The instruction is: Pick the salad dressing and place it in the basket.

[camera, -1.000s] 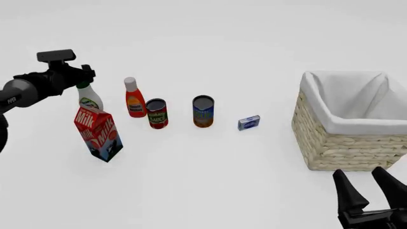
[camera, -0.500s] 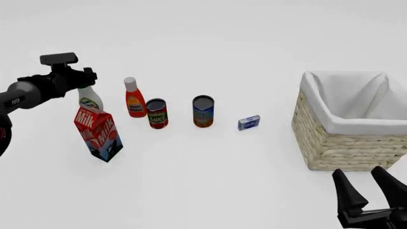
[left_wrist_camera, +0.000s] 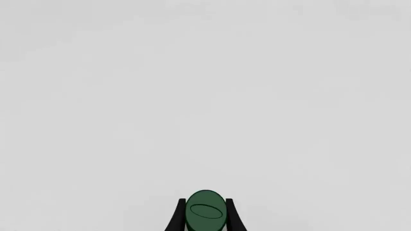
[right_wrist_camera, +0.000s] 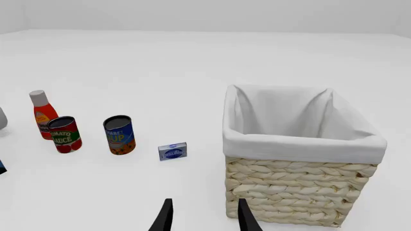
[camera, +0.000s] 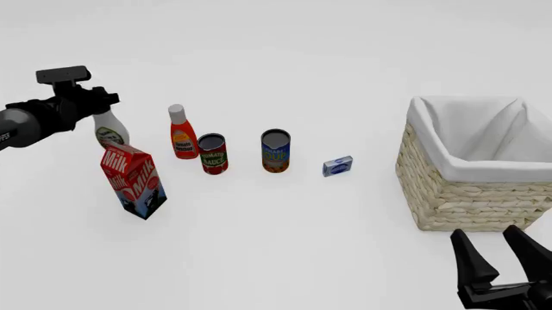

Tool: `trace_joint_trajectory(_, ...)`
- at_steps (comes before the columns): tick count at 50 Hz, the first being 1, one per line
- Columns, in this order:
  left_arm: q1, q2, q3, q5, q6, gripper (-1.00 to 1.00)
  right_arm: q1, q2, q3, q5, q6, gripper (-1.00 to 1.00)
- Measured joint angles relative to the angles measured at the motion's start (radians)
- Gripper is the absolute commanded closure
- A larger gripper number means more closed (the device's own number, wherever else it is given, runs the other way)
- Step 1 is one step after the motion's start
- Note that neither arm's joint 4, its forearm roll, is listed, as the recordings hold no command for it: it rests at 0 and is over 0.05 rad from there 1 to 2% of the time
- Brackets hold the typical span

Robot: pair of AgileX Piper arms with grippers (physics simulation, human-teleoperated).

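Left wrist view: the left gripper is clamping the salad dressing at its dark green cap, one finger on each side.

Front view: the bottle is hanging tilted near the tabletop's left edge, behind the milk carton.

Right wrist view: the right gripper is hovering spread and empty beside the basket near the right edge.

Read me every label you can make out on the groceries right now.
"Milk": red and blue milk carton.
"TOMATO SAUCE": red can.
"SOUP": blue can, upper word blurred.
Ketchup bottle, salad dressing, small blue box: labels too small to read.
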Motion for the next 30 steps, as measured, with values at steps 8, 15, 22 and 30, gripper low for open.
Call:
trace_joint_trajectory(8,0.005,-0.040,-0.024,0.028,0.006,1.00,-0.001,-0.012,0.000,0.011,0.000,-1.00)
trace_joint_trajectory(15,0.004,-0.080,-0.065,0.068,0.015,1.00,0.001,-0.017,0.000,0.016,0.002,-1.00)
trace_joint_trajectory(22,-0.006,-0.125,-0.104,0.109,0.024,1.00,0.004,-0.015,0.000,0.011,0.001,-1.00)
trace_joint_trajectory(30,-0.054,-0.191,-0.123,0.150,0.043,1.00,0.007,-0.009,0.000,0.002,-0.002,-1.00)
